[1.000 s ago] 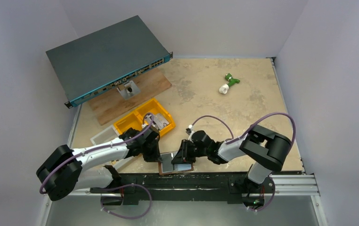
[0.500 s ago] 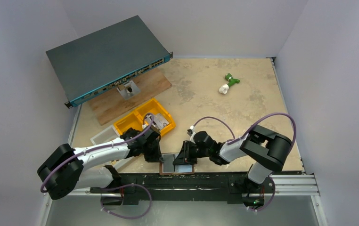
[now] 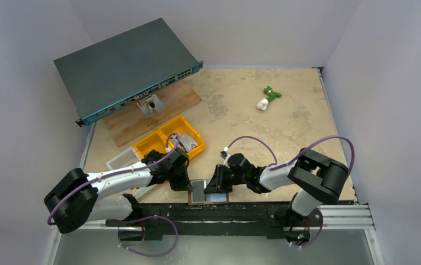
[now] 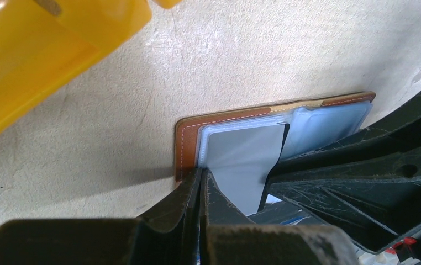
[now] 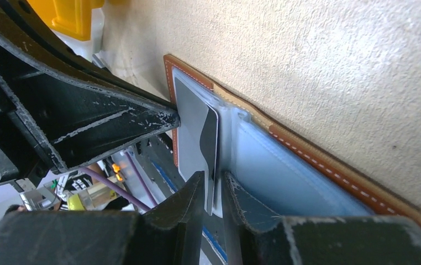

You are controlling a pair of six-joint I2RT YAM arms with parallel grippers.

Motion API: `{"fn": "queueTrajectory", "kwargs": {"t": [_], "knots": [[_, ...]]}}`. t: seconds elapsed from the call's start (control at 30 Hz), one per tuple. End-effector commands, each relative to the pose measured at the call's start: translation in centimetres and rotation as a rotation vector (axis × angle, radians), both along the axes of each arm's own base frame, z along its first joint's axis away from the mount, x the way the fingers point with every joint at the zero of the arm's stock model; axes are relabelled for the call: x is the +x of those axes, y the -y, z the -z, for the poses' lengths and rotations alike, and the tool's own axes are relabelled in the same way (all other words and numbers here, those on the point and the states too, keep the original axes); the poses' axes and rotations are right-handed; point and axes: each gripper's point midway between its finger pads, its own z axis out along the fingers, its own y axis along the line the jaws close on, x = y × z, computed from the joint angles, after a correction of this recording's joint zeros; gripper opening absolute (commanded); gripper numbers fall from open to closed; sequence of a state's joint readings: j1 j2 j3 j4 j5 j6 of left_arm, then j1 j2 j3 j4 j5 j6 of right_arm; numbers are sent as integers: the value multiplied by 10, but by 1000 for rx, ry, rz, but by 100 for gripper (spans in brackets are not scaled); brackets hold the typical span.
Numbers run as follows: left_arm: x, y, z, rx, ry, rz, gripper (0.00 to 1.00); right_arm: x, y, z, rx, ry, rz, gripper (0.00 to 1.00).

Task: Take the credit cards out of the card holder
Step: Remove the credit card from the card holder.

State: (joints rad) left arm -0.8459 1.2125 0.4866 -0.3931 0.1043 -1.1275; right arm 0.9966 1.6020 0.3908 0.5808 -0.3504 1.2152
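The card holder (image 3: 198,194) lies open at the table's near edge, brown border (image 4: 186,143) round clear sleeves (image 5: 285,171). A pale grey credit card (image 4: 241,160) sits in the left sleeve, and its right edge sticks out towards the wallet's middle. My left gripper (image 3: 188,186) is shut, its tips (image 4: 201,175) pressed on the wallet's left edge beside that card. My right gripper (image 3: 215,187) reaches in from the right. Its jaws (image 5: 214,182) stand a narrow slit apart, astride the protruding edge of the credit card (image 5: 189,127). A dark curled flap (image 5: 209,138) rises just beyond them.
A yellow bin (image 3: 169,141) sits just behind the left gripper, a clear lid (image 3: 121,160) to its left. A network switch (image 3: 125,66) and wooden board (image 3: 167,107) fill the back left. A green and white object (image 3: 268,96) lies far right. The mounting rail (image 3: 241,212) borders the wallet.
The wallet has turned slightly, now squarer to the table edge. The right arm's elbow has swung a little to the right. The left arm has hardly moved.
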Motion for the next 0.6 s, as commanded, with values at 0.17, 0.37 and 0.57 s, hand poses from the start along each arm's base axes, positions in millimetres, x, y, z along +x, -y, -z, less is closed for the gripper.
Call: {"fn": "queueTrajectory", "kwargs": {"t": [0.17, 0.37, 0.57], "knots": [[-13, -31, 26, 146, -44, -34, 0, 9, -4, -10, -12, 56, 11, 19], [-13, -30, 25, 144, -43, -33, 0, 8, -5, -10, -6, 49, 7, 19], [-12, -26, 24, 128, -39, -27, 0, 7, -9, -8, 6, 42, -1, 18]]}}
